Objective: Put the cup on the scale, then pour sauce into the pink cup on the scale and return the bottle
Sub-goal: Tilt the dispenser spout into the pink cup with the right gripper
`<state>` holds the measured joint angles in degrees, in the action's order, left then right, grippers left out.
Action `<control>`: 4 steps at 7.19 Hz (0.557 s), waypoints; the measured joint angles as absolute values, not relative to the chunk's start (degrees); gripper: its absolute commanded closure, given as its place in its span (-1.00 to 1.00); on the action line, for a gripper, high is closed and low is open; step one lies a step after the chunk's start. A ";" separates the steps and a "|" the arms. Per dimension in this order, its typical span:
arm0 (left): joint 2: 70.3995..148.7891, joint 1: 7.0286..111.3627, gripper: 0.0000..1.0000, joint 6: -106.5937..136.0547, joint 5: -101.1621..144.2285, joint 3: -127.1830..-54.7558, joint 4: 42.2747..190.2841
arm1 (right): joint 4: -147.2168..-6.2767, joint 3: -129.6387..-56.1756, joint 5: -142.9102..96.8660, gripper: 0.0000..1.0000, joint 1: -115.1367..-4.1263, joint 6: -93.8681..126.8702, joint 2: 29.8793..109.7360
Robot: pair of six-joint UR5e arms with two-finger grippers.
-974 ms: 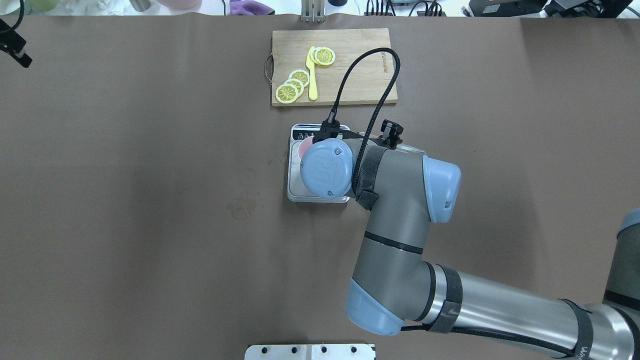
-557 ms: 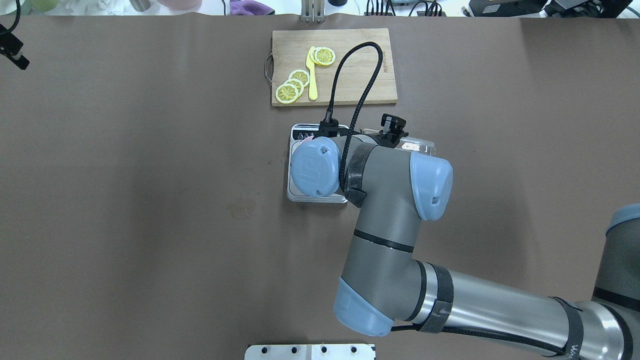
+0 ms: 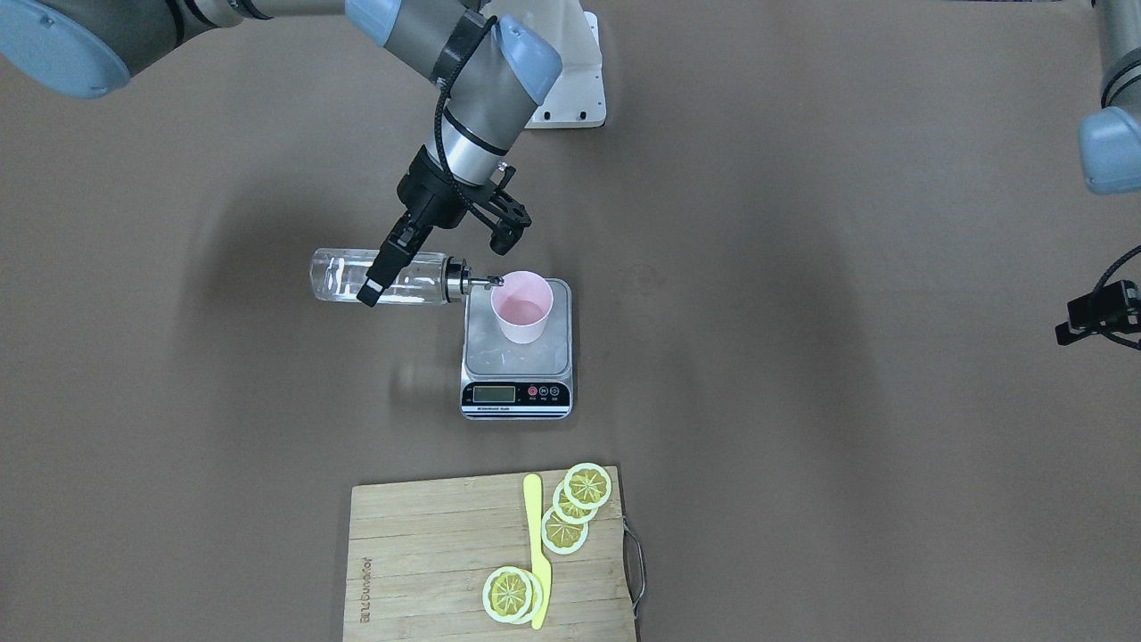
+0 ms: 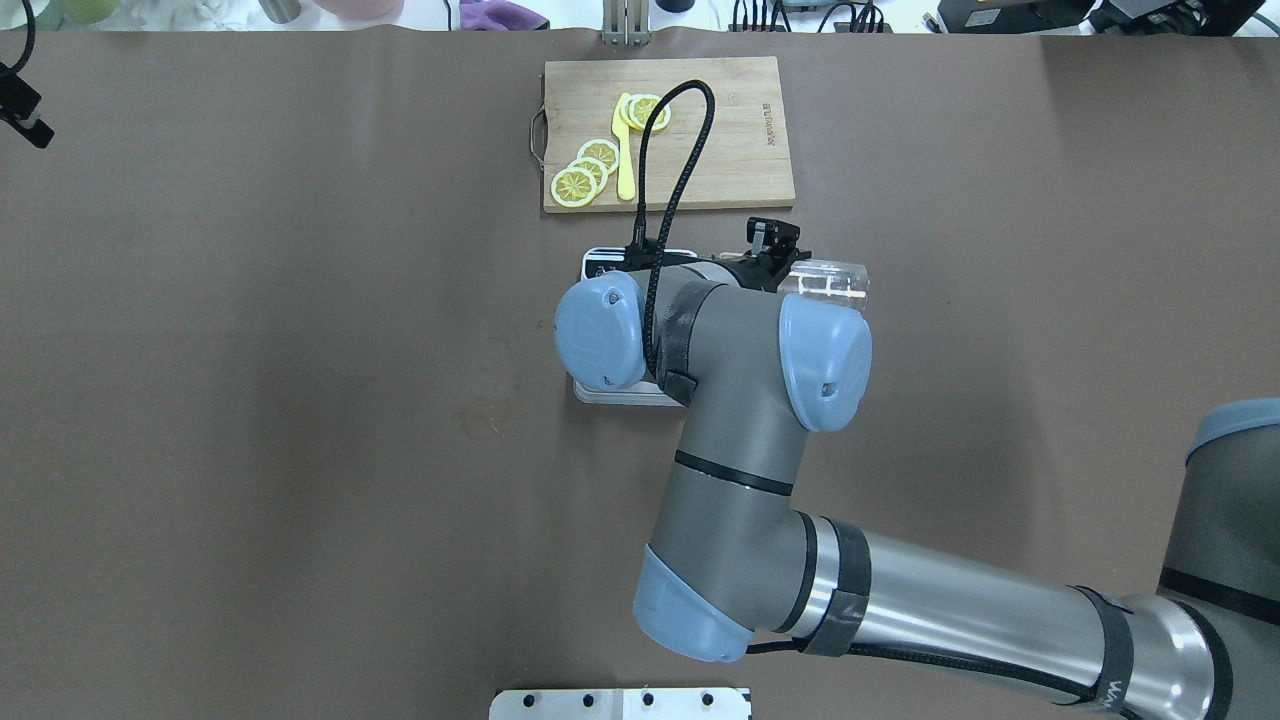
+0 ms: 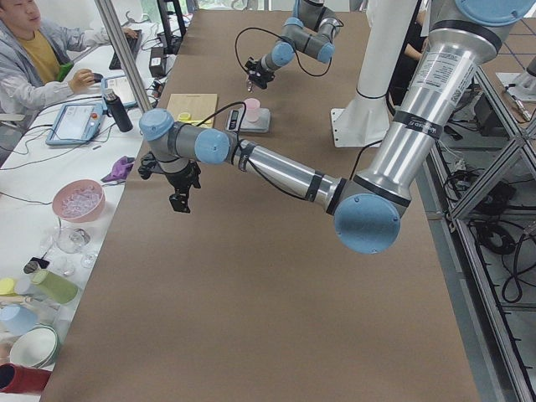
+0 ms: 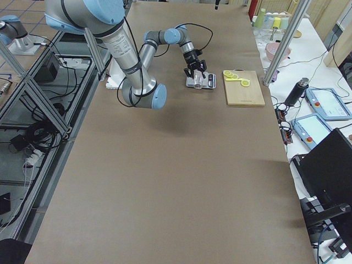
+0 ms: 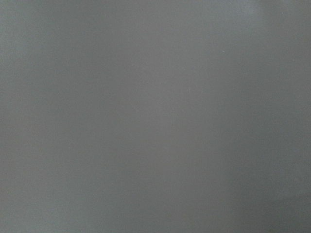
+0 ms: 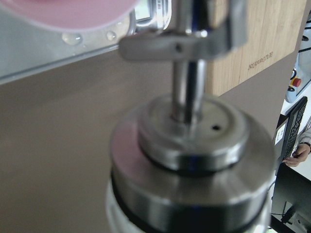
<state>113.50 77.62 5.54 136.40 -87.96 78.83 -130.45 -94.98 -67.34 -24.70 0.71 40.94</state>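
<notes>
1. My right pincer (image 3: 385,273) is clamped across the middle of the glass bottle (image 3: 339,276), fingers closed to its width. The bottle lies about level.
2. Changed: in the overhead view, over the last second my wrist has rolled. The bottle's base now pokes out farther from under my forearm, so the tilt has gone on to roughly horizontal.
3. Just ahead of my grip, the pour spout (image 3: 479,283) is at the rim of the pink cup (image 3: 522,310). Touching or just short of it, cannot tell.
4. The cup stands upright on the kitchen scale (image 3: 499,361), below my spout end. My wrist view shows drops on the platform.
5. My judgement: cup placing is done and the pour is starting. No stream is visible and I can't make out any sauce in the cup, so it probably needs more tilt.
6. Farther past the scale is a cutting board (image 3: 428,553) with lemon slices (image 3: 588,486) and a yellow knife (image 3: 534,535).
7. The left gripper (image 5: 178,199) is well away off to my side. Open or closed, cannot tell.
</notes>
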 measured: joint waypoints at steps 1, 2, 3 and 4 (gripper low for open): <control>113.43 77.61 -0.95 5.54 136.40 -88.02 78.83 | -131.16 -94.18 -66.91 1.00 -24.70 -0.18 40.28; 113.40 77.61 -0.95 5.54 136.41 -88.04 78.84 | -131.69 -93.85 -66.43 1.00 -24.67 -1.22 40.05; 113.38 77.61 -0.96 5.54 136.41 -88.06 78.84 | -132.27 -93.65 -65.84 1.00 -24.64 -2.94 39.89; 113.38 77.61 -0.95 5.54 136.40 -88.06 78.84 | -133.25 -93.37 -64.90 1.00 -24.63 -5.13 39.41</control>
